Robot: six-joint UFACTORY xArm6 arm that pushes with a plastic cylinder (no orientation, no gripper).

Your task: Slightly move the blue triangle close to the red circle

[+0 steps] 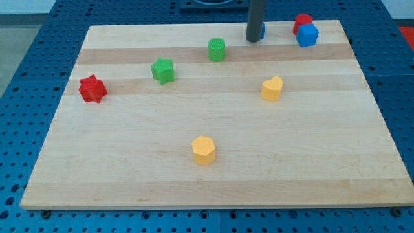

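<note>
Up near the view's top edge, my tip [253, 40] rests on the surface [213, 188]; it is a plain rod, no claw, so nothing opens or closes. Touching its right side, a blue block [261, 30] peeks out, mostly hidden by the rod, shape unclear. Further right, the red circle [302, 22] sits at the top edge with a blue cube [307, 35] touching its lower right. Left of my tip stand a green cylinder [217, 49], a green star [162, 70] and a red star [92, 88]. Below lie a yellow heart [272, 88] and a yellow hexagon [204, 150].
</note>
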